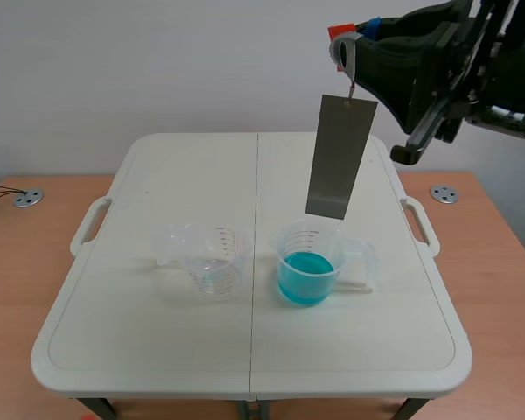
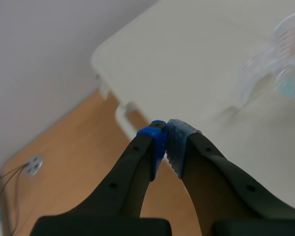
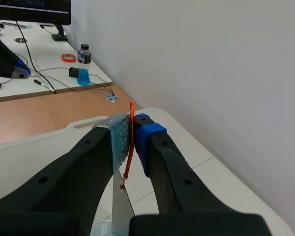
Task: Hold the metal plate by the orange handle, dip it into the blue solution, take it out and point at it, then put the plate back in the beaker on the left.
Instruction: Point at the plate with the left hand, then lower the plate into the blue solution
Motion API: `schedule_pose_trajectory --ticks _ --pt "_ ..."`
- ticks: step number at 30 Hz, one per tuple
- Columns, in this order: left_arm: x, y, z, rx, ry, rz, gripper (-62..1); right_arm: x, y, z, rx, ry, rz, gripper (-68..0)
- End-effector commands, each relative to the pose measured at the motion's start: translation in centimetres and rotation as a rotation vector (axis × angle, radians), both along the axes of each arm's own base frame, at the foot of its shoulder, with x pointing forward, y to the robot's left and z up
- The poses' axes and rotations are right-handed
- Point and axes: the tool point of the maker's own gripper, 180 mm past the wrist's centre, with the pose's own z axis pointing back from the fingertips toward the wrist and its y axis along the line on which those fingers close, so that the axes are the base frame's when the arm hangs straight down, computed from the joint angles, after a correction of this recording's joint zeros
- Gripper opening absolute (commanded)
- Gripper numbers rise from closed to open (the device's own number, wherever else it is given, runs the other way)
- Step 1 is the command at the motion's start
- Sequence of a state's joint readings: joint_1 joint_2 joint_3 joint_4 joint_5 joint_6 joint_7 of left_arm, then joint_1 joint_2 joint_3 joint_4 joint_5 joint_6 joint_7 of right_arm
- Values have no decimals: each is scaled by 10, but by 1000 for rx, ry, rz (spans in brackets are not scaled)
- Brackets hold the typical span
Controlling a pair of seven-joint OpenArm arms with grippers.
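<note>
**Metal plate held high above the blue beaker**

Metal plate (image 1: pixel 341 157) is what we see first: a long grey strip hanging well above the white folding table (image 1: pixel 157 175), slightly tilted. Its lower edge sits just over the rim of the right beaker (image 1: pixel 308 262), clear of the blue solution (image 1: pixel 304 278) inside.

At the plate's top we make out a small link leading up to the orange handle (image 1: pixel 339 33). The right gripper (image 1: pixel 350 48) comes in high from the right and is clamped on that handle. From the right wrist view we find the thin orange strip (image 3: pixel 131 147) pressed between the two pads, and the plate (image 3: pixel 120 216) drops away below it.

We see the left beaker (image 1: pixel 212 261) standing beside the blue one, near the middle of the table. It is clear plastic with red markings, and the two are close but not touching.

We see only the tip of the left arm in the scene view. In its own wrist view the left gripper (image 2: pixel 166 132) has its pads pressed together on nothing. It hovers near the table's edge over the wooden desk (image 2: pixel 78 147), and a blurred clear beaker (image 2: pixel 280 73) lies well ahead of it.
</note>
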State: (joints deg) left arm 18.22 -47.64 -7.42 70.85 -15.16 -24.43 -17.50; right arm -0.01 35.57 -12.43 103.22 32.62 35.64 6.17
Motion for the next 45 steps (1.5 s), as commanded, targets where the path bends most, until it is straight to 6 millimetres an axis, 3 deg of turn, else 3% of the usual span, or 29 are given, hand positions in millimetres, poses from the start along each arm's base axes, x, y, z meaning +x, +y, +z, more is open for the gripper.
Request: schedule_pose_trajectory --ticks 1,5,15,20,28,37,45 --pt "-10 6 -6 -4 3 33 -579 0 0 15 32 -37 5 -662" --pt "-46 29 -34 54 82 117 -579 0 0 15 32 -38 5 -662" --pt "-153 41 -113 -25 338 260 -579 2 8 11 50 -17 -7 -662" --pt "-202 25 -151 -78 472 317 -579 6 7 4 58 5 -22 -662" --pt "-273 -22 -197 -134 674 300 -579 13 5 -12 68 55 -38 -662" --pt "-321 -46 -218 -110 801 253 -579 18 3 -29 91 107 -58 -662" --pt "-330 -45 -221 -98 824 252 -579 21 6 -41 101 141 -61 -662"
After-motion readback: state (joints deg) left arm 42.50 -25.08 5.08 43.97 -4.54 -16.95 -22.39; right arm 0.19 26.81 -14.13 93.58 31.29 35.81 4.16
